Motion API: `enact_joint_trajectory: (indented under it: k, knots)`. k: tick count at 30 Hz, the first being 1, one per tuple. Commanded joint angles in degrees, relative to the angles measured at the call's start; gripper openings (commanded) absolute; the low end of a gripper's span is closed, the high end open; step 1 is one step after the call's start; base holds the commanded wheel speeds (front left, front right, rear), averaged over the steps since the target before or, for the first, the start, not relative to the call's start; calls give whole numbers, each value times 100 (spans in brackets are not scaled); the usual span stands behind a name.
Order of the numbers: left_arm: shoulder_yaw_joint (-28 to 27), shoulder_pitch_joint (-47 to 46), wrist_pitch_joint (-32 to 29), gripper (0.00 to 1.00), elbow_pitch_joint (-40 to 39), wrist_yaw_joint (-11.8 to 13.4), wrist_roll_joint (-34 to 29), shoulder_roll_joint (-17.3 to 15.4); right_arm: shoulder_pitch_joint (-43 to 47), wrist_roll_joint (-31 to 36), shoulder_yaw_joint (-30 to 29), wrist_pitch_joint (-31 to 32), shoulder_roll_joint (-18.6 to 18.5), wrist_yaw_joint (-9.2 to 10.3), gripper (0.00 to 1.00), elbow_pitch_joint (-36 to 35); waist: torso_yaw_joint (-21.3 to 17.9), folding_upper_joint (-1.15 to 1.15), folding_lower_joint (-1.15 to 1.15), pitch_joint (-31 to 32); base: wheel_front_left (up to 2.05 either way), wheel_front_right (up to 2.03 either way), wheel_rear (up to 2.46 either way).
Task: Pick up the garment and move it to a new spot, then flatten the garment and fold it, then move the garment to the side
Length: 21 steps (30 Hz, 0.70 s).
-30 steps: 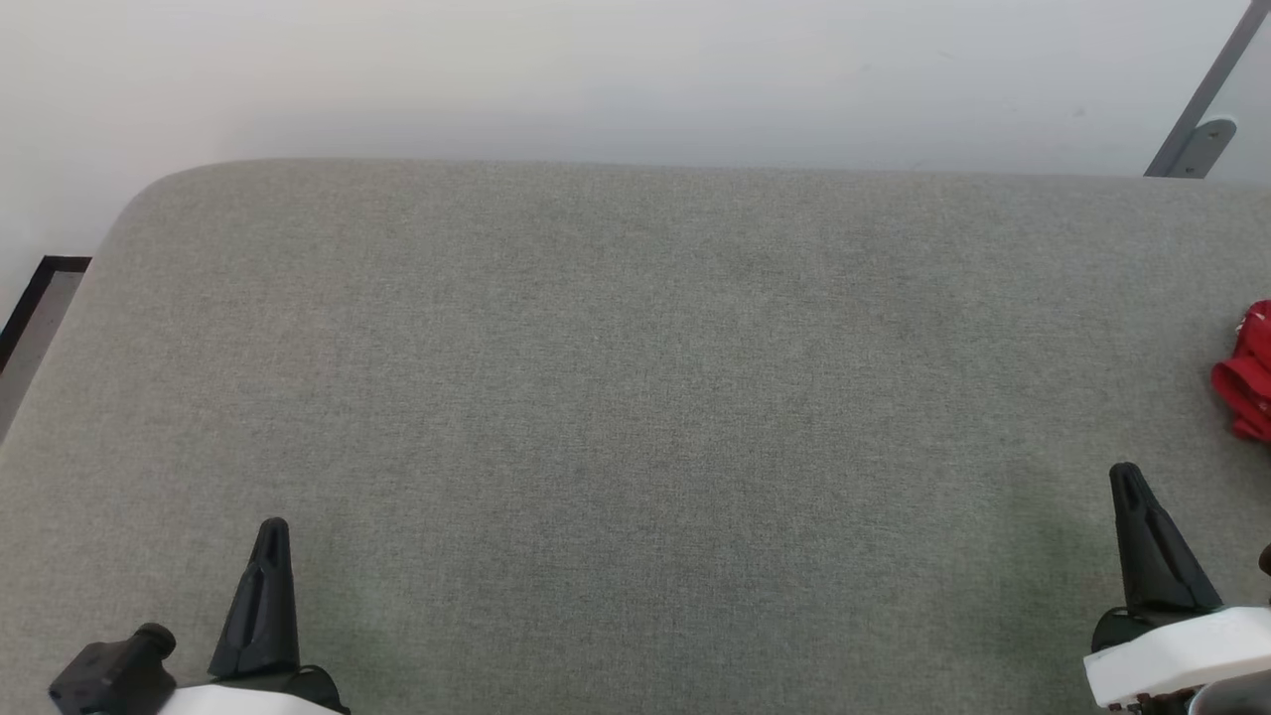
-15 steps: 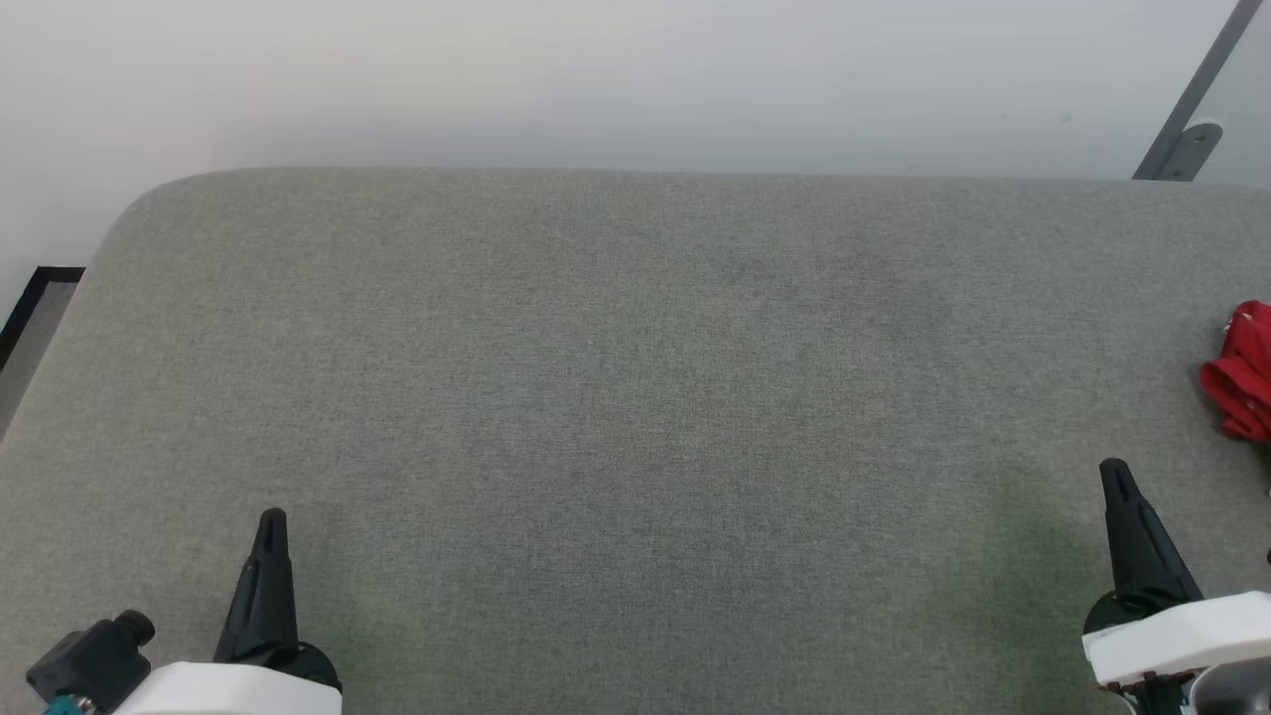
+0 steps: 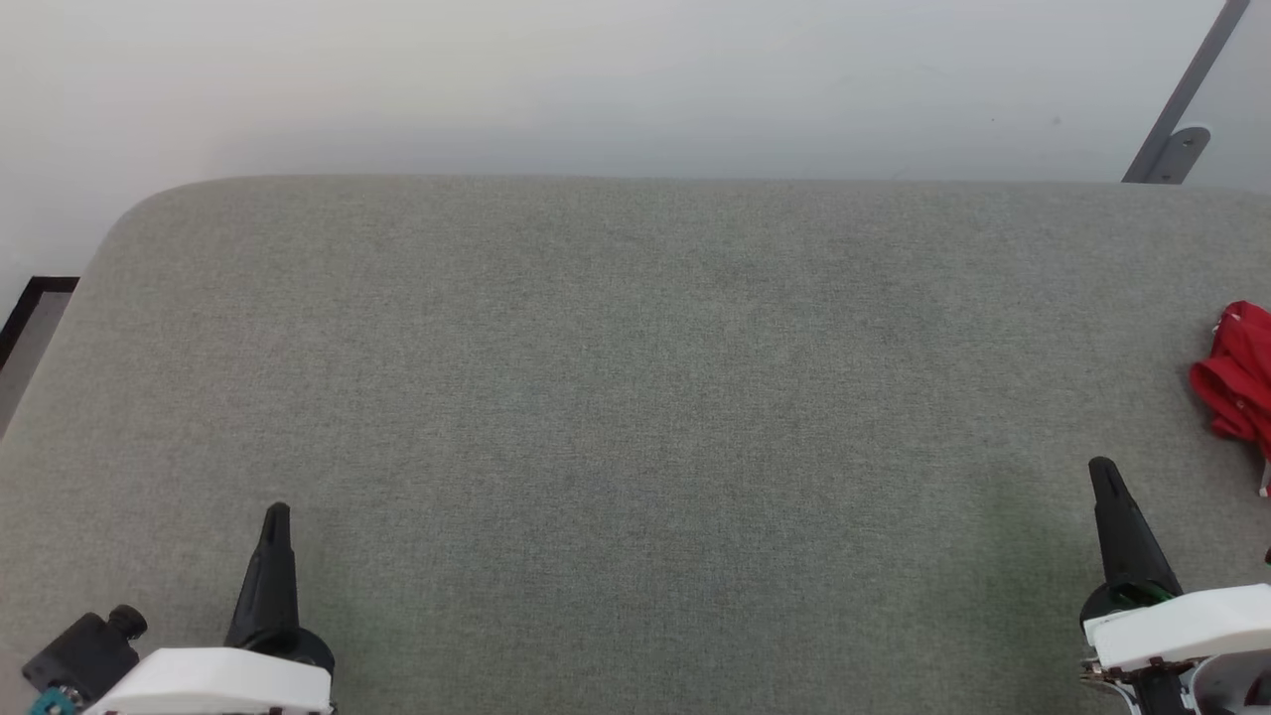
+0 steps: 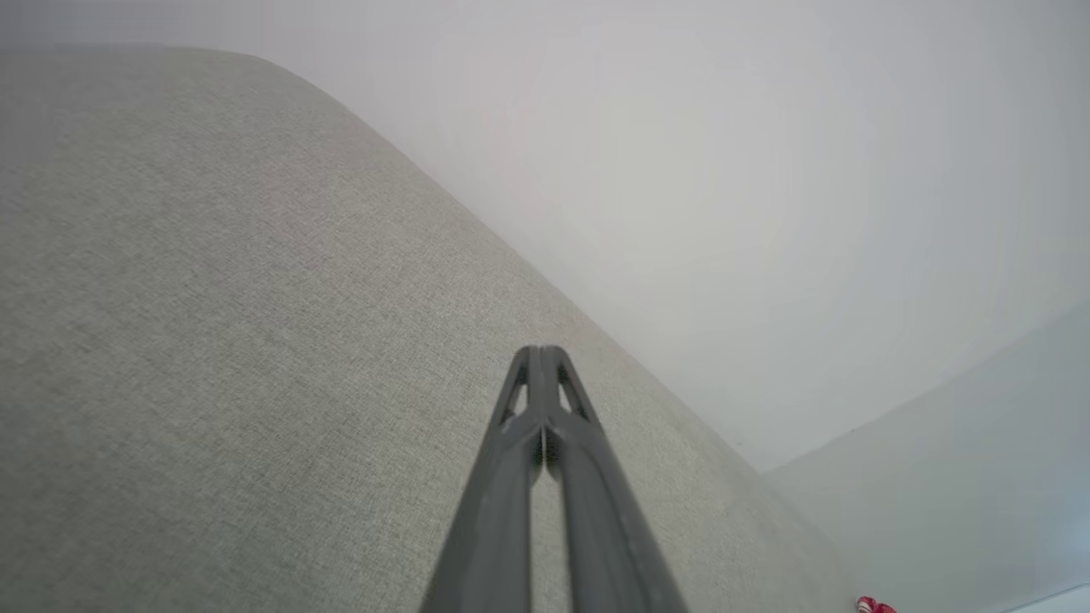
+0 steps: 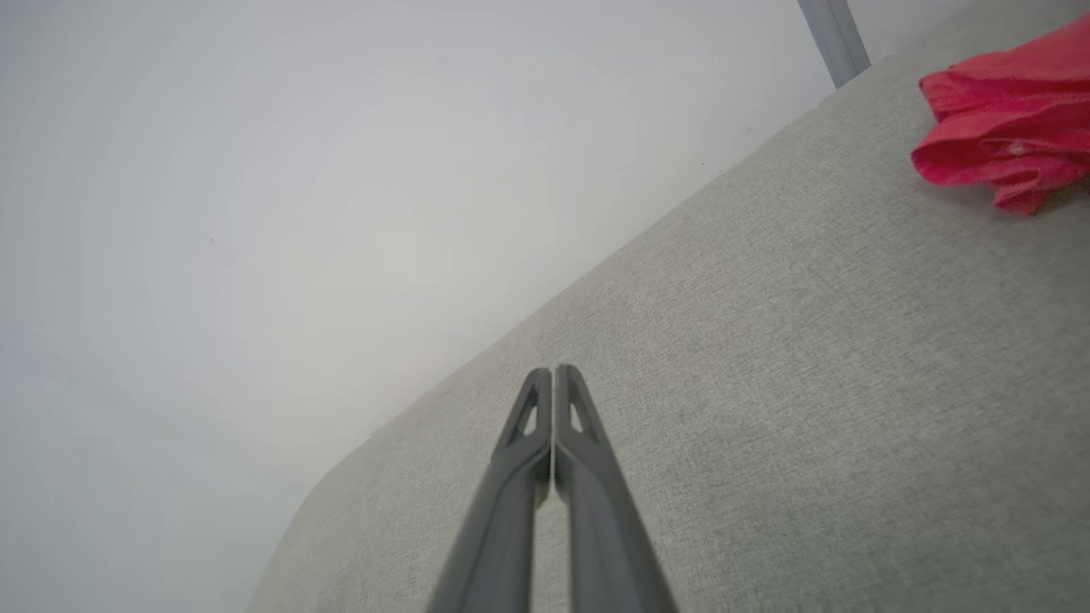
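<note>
Your left claw (image 3: 276,510) and right claw (image 3: 1100,466) are pinched together, empty; the garment (image 3: 1236,382) lies crumpled — near the right one.

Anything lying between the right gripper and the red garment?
Nothing: only bare grey padded surface lies between the right gripper and the garment, as head and right wrist views show.

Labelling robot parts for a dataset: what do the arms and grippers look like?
The left gripper and right gripper match: two long, tapering dark fingers with slotted tips, on white wrist shells. A black knobbed part sits beside the left one.
</note>
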State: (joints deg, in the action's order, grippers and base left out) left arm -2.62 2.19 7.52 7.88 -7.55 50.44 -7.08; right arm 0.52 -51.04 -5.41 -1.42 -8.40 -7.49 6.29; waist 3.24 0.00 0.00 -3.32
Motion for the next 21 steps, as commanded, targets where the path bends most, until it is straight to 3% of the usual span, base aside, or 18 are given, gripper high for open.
enact_joint_trajectory:
  k: [1,21]
  knots:
    - [-29,-181,-48,0,-39,4,211,-14,-147,-189,-14,35,3,-1,0,-18,-6,0,0,6,0,0,0]
    - [-79,-391,-420,0,157,6,1514,66,-316,-1436,-38,270,170,-1,0,225,-81,0,0,79,0,0,0]
